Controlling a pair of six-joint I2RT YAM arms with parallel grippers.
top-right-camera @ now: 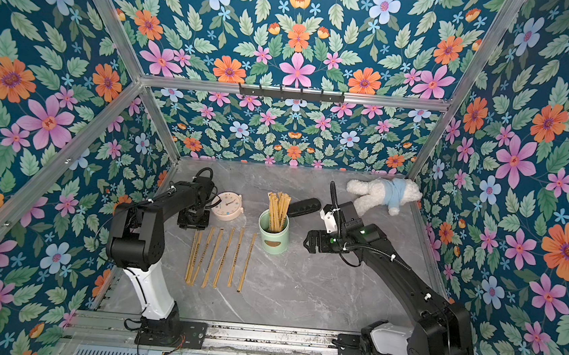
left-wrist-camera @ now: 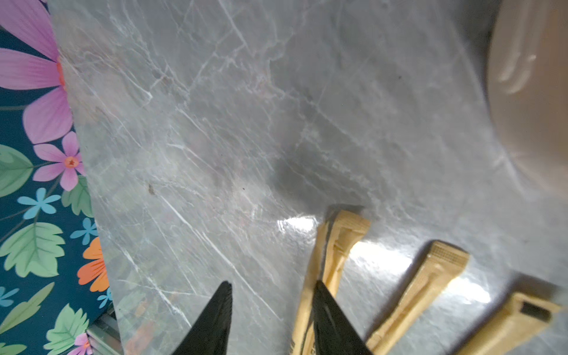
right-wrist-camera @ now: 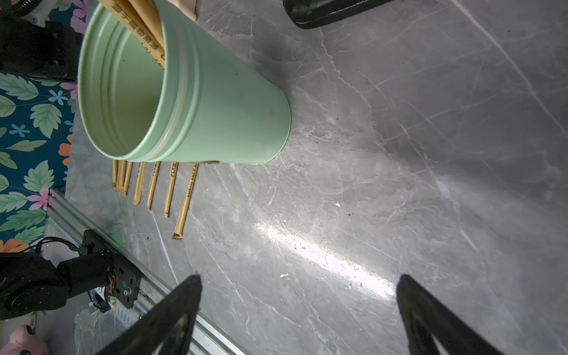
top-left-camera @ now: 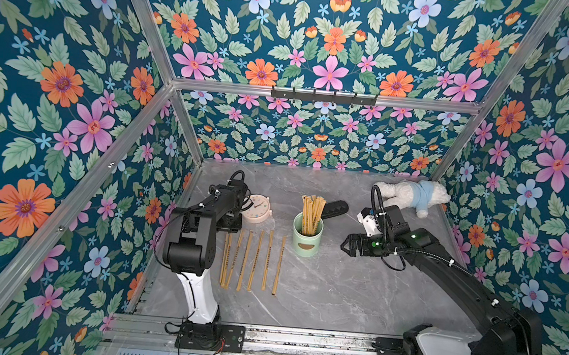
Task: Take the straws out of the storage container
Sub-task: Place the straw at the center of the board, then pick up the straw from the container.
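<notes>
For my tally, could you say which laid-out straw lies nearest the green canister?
The end straw of the row, beside the storage container; the others lie farther off.

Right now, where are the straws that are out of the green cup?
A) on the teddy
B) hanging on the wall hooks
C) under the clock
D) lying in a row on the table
D: the loose straws lie side by side on the table, next to the green cup, which holds more.

the straws (right-wrist-camera: 170,194) carry dark print: "pla" and chinese characters.
</notes>
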